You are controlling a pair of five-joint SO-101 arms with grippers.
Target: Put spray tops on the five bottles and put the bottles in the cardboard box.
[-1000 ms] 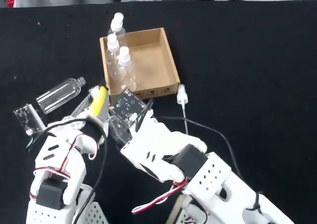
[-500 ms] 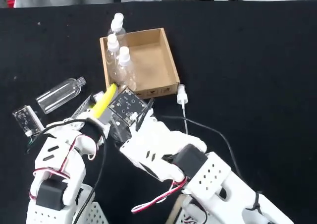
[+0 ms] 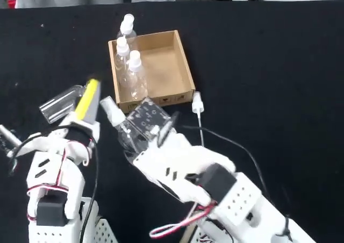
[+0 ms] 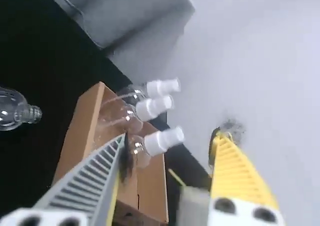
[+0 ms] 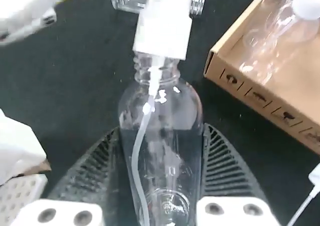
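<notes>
My right gripper [image 5: 160, 158] is shut on a clear bottle [image 5: 161, 121], held in front of the cardboard box [image 3: 161, 65]. A white spray top [image 5: 163, 23] sits on the bottle's neck with its tube hanging inside. In the high view this bottle [image 3: 125, 134] points its top [image 3: 110, 111] to the left. My left gripper [image 4: 170, 136] is open and holds nothing; its yellow finger [image 3: 87, 97] is left of that top. Three capped bottles [image 3: 133, 73] stand along the box's left side. An uncapped bottle [image 3: 58, 104] lies on the table to the left.
A loose spray top [image 3: 198, 104] with its long tube lies just right of the box's front corner. The table [image 3: 269, 65] is covered in black cloth. The right half of the box floor [image 3: 164, 60] is bare cardboard.
My left gripper has let go of the spray top and swung away to the left, leaving the top on the bottle. The right gripper and bottle shifted slightly.
</notes>
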